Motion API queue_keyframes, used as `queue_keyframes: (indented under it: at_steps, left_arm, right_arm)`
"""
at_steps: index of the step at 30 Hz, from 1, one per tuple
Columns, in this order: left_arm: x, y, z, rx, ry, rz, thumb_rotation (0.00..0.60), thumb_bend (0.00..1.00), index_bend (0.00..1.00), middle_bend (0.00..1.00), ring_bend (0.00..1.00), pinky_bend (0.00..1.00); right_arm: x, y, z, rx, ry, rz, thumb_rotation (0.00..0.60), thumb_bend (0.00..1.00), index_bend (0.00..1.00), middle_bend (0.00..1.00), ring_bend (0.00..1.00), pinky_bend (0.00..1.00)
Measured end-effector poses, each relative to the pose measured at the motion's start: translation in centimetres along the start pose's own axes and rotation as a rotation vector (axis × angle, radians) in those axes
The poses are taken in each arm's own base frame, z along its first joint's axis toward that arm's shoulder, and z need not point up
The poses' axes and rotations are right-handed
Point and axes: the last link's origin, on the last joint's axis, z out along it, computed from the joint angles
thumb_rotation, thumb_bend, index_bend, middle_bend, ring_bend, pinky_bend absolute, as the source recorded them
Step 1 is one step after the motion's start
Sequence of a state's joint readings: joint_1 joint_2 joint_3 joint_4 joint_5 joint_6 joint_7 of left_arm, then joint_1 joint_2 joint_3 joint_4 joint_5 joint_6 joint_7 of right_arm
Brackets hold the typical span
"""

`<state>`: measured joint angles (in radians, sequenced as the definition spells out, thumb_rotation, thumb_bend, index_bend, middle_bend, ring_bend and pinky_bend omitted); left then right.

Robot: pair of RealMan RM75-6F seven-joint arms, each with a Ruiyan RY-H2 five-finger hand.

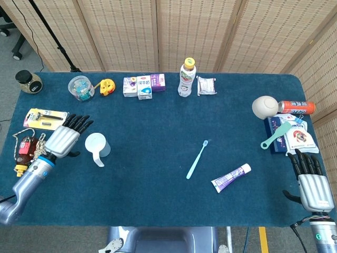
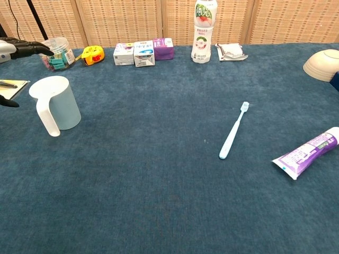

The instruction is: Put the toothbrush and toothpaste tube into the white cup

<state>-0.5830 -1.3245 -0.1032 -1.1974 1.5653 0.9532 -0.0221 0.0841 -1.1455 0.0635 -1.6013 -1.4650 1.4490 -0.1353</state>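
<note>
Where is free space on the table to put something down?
Bare cloth lies between the white cup and the toothbrush, and along the near edge below the toothpaste tube. It is crowded along the far edge around the bottle and at the right by the bowl.

Layout around the cup [image 1: 98,145]

The cup stands upright on the table [image 1: 158,200], left of centre, its handle towards the near edge. The left hand [image 1: 64,138] hovers just left of the cup, fingers spread, not touching it. Well to the right of the cup lies the toothbrush [image 1: 197,159], flat and slanted, head away from the near edge. The toothpaste tube [image 1: 230,177] lies further right of the cup and nearer the front edge, apart from the toothbrush. Behind the cup, along the far edge, sit a jar [image 1: 81,87], a tape measure [image 1: 107,86], small boxes [image 1: 143,85] and a bottle [image 1: 186,77]. The right hand [image 1: 311,184] rests at the far right front corner, farthest from the cup.
</note>
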Motion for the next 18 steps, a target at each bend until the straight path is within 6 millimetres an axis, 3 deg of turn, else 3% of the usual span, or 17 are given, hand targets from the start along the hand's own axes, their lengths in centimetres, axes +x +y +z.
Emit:
queue_keyframes:
  at_steps: [6,9,11,14,18]
  left_arm:
    - [-0.3,1.8,1.6,-0.033,-0.032,-0.007,0.6,0.03,0.0,0.0,0.0,0.01]
    - [-0.6,2.4,2.1,-0.043,-0.042,0.0,0.6,0.11,0.02,0.01,0.02,0.22]
    - [-0.8,2.9,2.5,-0.048,-0.043,0.005,0.6,0.19,0.17,0.13,0.15,0.37]
    - [-0.8,3.5,2.9,-0.054,-0.023,0.005,0.6,0.25,0.36,0.32,0.31,0.46]
    - [-0.9,4.2,3.3,-0.066,0.013,0.014,0.6,0.29,0.46,0.4,0.37,0.5]
  right_arm:
    - [0.0,0.1,0.0,-0.007,-0.001,-0.002,0.6,0.0,0.0,0.0,0.0,0.0]
    - [-0.1,0.1,0.0,-0.007,-0.003,-0.001,0.6,0.0,0.0,0.0,0.0,0.0]
    - [-0.1,0.2,0.1,-0.008,-0.004,0.0,0.6,0.0,0.0,0.0,0.0,0.0]
    - [-0.1,0.2,0.1,-0.009,-0.006,0.005,0.6,0.0,0.0,0.0,0.0,0.0]
    - [-0.1,0.3,0.2,-0.009,-0.008,0.013,0.6,0.0,0.0,0.0,0.0,0.0]
